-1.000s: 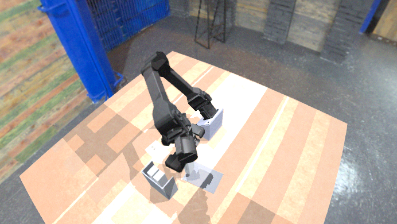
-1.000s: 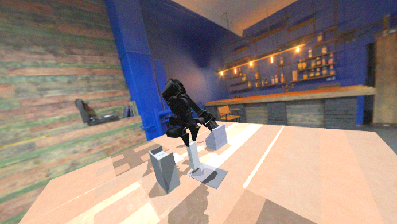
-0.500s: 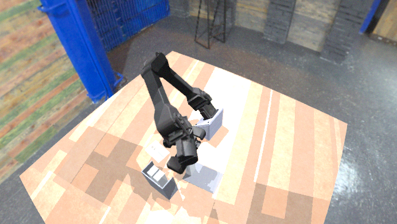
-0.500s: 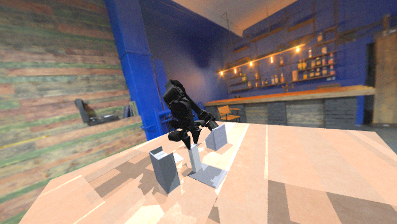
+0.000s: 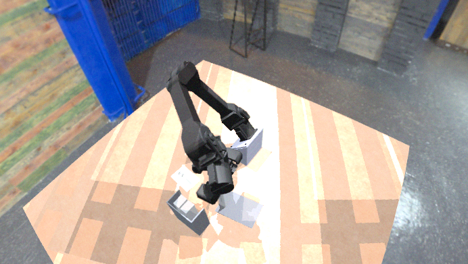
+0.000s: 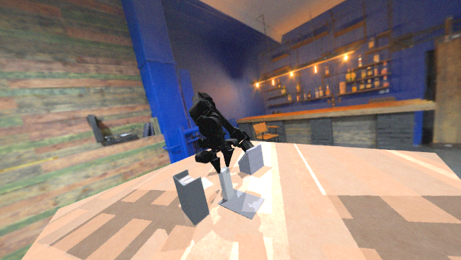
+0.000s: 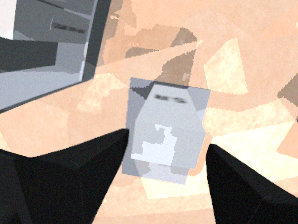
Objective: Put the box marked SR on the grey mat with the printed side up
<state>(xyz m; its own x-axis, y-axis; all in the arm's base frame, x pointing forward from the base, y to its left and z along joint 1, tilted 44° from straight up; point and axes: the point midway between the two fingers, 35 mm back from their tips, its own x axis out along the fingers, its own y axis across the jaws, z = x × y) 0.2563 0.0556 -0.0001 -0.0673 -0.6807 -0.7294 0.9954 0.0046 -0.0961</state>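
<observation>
A tall, pale grey box [image 5: 221,202] [image 6: 226,187] [image 7: 172,127] stands up on the flat grey mat [image 5: 240,210] [image 6: 246,203] [image 7: 175,178], by the mat's edge near the bin. It has small dark print near one end, too blurry to read. The black pincer [image 5: 221,194] [image 6: 224,169] [image 7: 168,143] is about half open around its top, holding nothing. I can't tell if a finger touches it. Beside the mat, toward the left corner of the tan table [image 5: 345,169] [image 6: 333,173] [image 7: 260,120] seen from above, is a dark grey, open-topped bin [image 5: 204,221] [image 6: 194,203] [image 7: 97,45] with two pale boxes [image 5: 189,207] [image 6: 186,181] [image 7: 30,25] in it. A flat white card [image 5: 185,177] [image 6: 207,182] lies near it. Nearer the far corner is a light grey block [image 5: 253,149] [image 6: 253,160] at the arm's foot.
</observation>
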